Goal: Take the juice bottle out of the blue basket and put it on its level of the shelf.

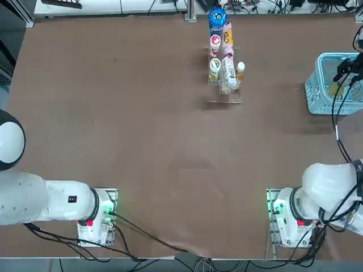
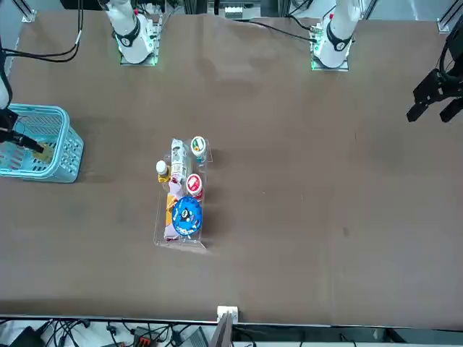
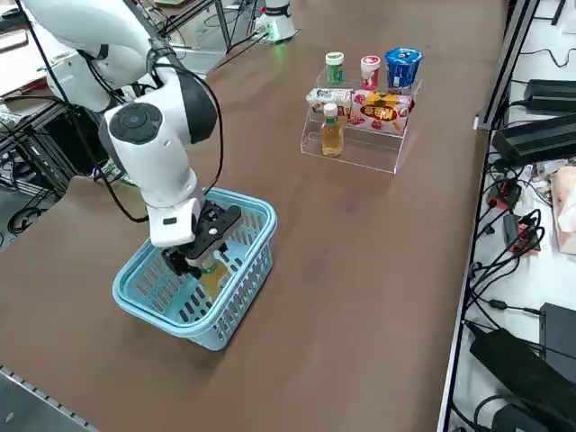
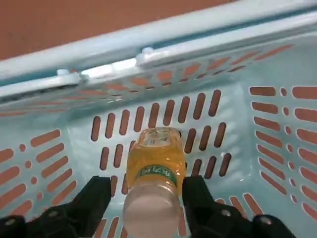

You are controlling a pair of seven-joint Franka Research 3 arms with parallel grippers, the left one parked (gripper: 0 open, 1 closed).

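I see the juice bottle [image 4: 154,173] standing on the floor of the blue basket [image 3: 236,270]. My right gripper [image 4: 146,198] is down inside, fingers spread on both sides of the neck, not visibly pinching it. The shelf [image 1: 226,85] stands well apart.

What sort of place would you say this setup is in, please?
Probably a robotics lab: a brown table carries two fixed white arms, the right gripper reaches into a blue basket around a juice bottle, and cables and power bricks lie beside it.
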